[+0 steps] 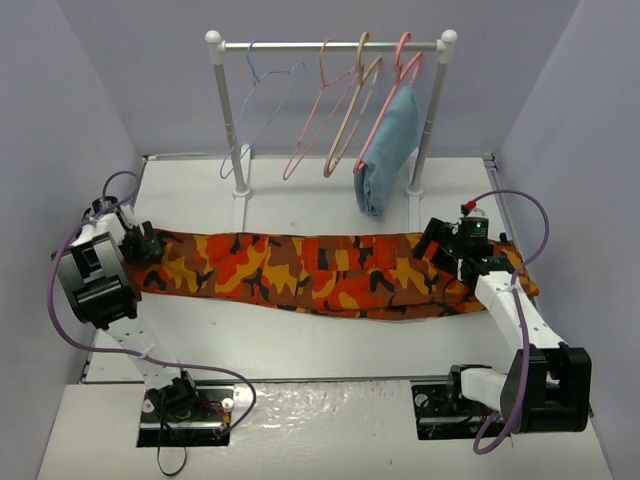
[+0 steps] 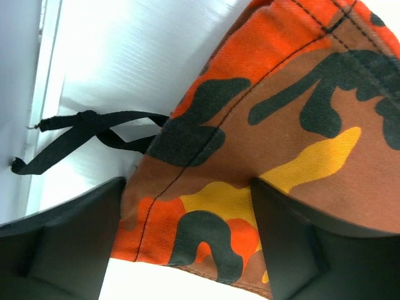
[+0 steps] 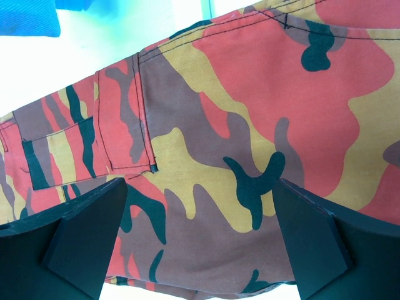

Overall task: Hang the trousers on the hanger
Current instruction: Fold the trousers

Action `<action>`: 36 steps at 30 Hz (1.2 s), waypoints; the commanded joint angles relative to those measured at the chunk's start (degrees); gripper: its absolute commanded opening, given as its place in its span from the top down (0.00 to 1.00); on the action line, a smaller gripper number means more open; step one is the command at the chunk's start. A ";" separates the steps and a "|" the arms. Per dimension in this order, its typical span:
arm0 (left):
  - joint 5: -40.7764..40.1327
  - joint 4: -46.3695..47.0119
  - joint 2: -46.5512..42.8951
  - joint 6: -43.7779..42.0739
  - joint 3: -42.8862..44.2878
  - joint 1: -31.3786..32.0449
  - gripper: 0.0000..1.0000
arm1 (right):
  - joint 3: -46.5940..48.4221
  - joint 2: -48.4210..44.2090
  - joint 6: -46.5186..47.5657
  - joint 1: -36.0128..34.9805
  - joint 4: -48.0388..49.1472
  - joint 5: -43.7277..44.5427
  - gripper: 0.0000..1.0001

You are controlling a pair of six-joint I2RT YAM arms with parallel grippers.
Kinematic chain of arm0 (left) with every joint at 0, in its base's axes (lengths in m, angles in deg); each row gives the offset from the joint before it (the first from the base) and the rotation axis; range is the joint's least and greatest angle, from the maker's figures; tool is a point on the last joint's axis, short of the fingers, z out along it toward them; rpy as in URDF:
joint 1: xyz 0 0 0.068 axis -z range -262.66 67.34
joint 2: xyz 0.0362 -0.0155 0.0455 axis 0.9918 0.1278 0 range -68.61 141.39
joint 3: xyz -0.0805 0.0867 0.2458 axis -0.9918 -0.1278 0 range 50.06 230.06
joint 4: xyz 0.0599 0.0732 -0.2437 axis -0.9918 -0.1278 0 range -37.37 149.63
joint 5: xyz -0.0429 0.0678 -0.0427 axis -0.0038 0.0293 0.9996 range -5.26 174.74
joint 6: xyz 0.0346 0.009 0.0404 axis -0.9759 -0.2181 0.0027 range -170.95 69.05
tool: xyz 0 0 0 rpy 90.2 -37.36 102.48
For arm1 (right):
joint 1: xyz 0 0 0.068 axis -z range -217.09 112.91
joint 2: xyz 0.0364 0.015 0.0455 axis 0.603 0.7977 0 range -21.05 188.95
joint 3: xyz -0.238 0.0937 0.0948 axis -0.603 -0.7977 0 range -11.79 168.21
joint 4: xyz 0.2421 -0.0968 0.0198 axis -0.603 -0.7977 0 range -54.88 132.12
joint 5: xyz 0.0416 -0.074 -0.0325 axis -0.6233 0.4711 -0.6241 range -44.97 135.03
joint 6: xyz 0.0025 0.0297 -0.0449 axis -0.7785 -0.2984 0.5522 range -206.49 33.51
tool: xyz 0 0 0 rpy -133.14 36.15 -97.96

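The camouflage trousers (image 1: pixel 320 270) lie flat across the table, stretched from left to right. My left gripper (image 1: pixel 145 243) is at their left end. In the left wrist view, the gripper (image 2: pixel 186 187) is open, its jaws standing on either side of the leg cuff (image 2: pixel 206 219). A black drawstring (image 2: pixel 94 128) trails from that cuff. My right gripper (image 1: pixel 440 245) is at the trousers' right end; in the right wrist view it (image 3: pixel 200 184) is open over the fabric (image 3: pixel 206 144) near a pocket. The light-blue hanger (image 1: pixel 262 110) hangs at the left of the rail.
A white clothes rail (image 1: pixel 330 45) stands at the back on two posts. It carries two pink hangers (image 1: pixel 318 110), a tan hanger (image 1: pixel 352 110) and a folded light-blue garment (image 1: pixel 388 150). Purple-grey walls close in on the left and right of the table (image 1: pixel 300 340).
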 commanded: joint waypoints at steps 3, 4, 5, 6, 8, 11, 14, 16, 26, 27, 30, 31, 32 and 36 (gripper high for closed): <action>3.53 -2.97 1.32 1.59 -3.98 1.92 0.71 | 0.16 -0.78 -0.23 -0.32 2.69 -0.28 0.01; 3.61 -2.97 1.24 1.58 -4.06 2.16 0.79 | 0.16 -0.86 -0.23 -0.32 2.69 -0.20 0.01; 4.44 -3.00 0.71 1.62 -3.76 2.29 0.88 | 0.16 -0.86 -0.23 -0.32 2.69 -0.19 0.01; 5.34 -3.04 0.15 1.66 -3.42 2.40 0.96 | 0.16 -0.86 -0.23 -0.32 2.69 -0.19 0.01; 6.89 -3.34 -1.37 2.40 -2.28 2.39 1.00 | 0.32 -0.92 -0.28 -0.27 2.69 -0.30 0.01; 9.51 -6.03 -3.67 4.01 1.21 2.21 1.00 | 0.66 -1.31 -0.60 -0.29 2.59 -0.56 0.01; 11.27 -10.41 -6.73 5.85 9.12 1.57 1.00 | 1.26 -2.18 -0.84 -0.32 1.94 -0.90 0.01; 11.67 -14.78 -9.28 7.08 15.97 0.77 1.00 | 2.06 -2.65 -0.85 -0.32 1.10 -0.90 0.01; 2.43 -31.57 -17.19 8.93 42.85 -4.62 1.00 | 5.38 -3.29 -0.05 -0.32 -2.36 0.33 0.01; 0.53 -32.82 -16.94 8.76 45.94 -4.73 1.00 | 5.63 -3.11 -0.05 -0.30 -2.46 0.35 0.01; -1.12 -35.48 -16.52 8.73 50.81 -5.10 1.00 | 6.66 -2.88 -0.05 -0.31 -2.84 0.34 0.01; -0.93 -35.51 -16.54 9.02 51.31 -5.02 1.00 | 6.70 -2.79 -0.04 -0.24 -2.85 0.34 0.01; 0.18 -35.68 -16.65 9.54 51.43 -5.02 1.00 | 7.11 -2.73 0.01 -0.30 -2.91 0.40 0.01; 10.60 -32.56 -18.81 12.75 47.62 -2.75 1.00 | 7.85 -2.71 0.17 -0.32 -2.98 0.46 0.01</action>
